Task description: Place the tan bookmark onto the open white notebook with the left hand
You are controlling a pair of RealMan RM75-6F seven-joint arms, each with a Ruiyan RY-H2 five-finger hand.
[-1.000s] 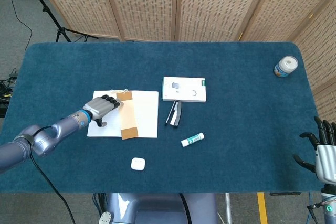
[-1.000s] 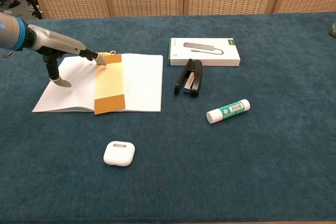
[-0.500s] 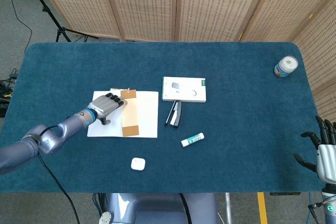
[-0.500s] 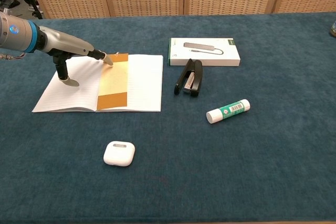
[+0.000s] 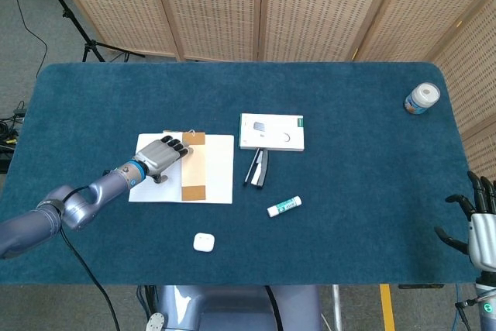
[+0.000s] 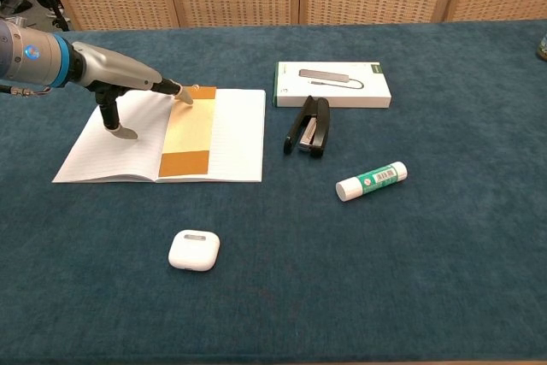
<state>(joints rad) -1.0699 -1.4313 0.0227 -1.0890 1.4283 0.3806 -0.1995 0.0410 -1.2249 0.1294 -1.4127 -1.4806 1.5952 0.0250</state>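
The left hand (image 6: 115, 91) lies flat, fingers (image 6: 181, 94) spread, pressing the tan bookmark (image 6: 190, 132) onto the notebook (image 6: 235, 134), apparently aligning it at twelve o'clock.

left robot hand (image 5: 163, 155): fingers extended, low | right robot hand (image 5: 479, 232): fingers spread, idle

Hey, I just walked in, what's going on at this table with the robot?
The left robot hand is stretched over the open white notebook, fingertips touching the top end of the tan bookmark, which lies flat along the notebook's middle. The right robot hand hangs open at the table's near right edge, holding nothing. A stapler, glue stick, white box and earbud case sit untouched nearby.
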